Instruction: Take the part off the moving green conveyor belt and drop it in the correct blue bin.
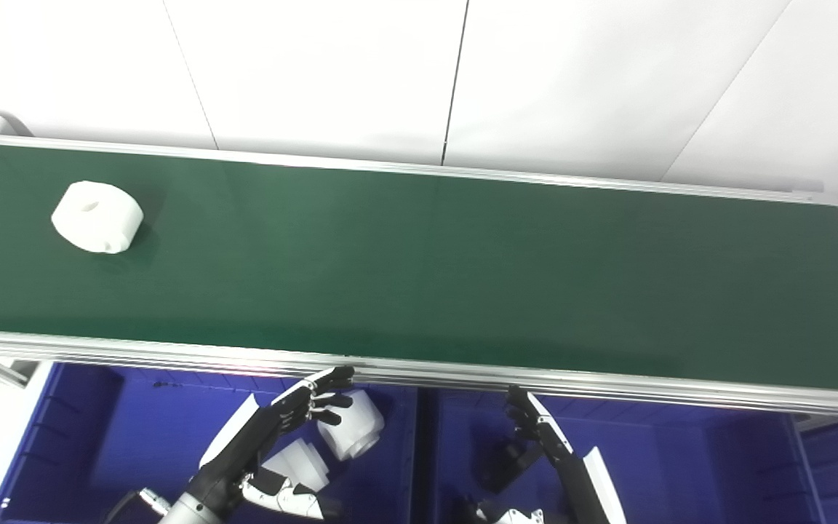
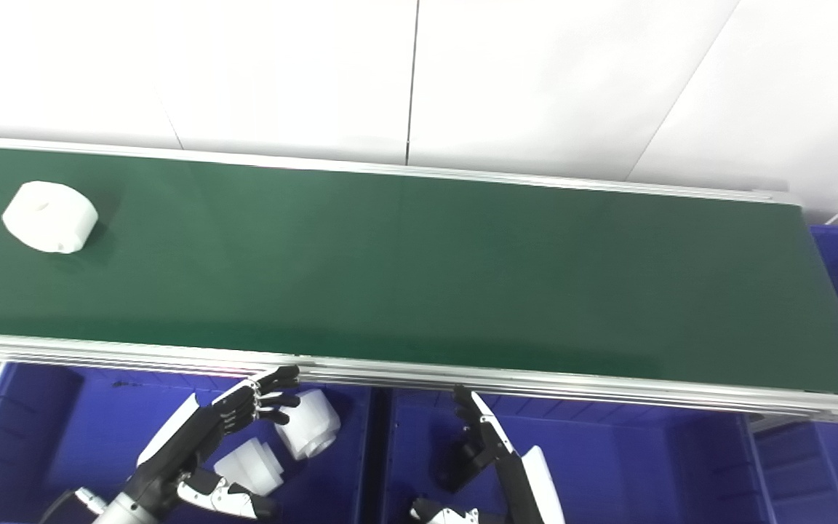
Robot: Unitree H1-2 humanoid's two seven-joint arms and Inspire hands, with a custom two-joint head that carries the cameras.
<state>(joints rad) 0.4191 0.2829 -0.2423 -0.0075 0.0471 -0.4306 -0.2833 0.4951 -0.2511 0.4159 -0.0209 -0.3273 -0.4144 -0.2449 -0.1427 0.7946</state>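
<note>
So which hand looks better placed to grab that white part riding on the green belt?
Probably the left hand. The white part lies at the belt's far left end, on that hand's side. The right hand hangs farther right, over the other blue bin. Both are open.

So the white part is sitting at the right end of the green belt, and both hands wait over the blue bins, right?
Not quite: the white part sits at the belt's left end, as the left eye view shows. Both hands do wait over the blue bins.
</note>
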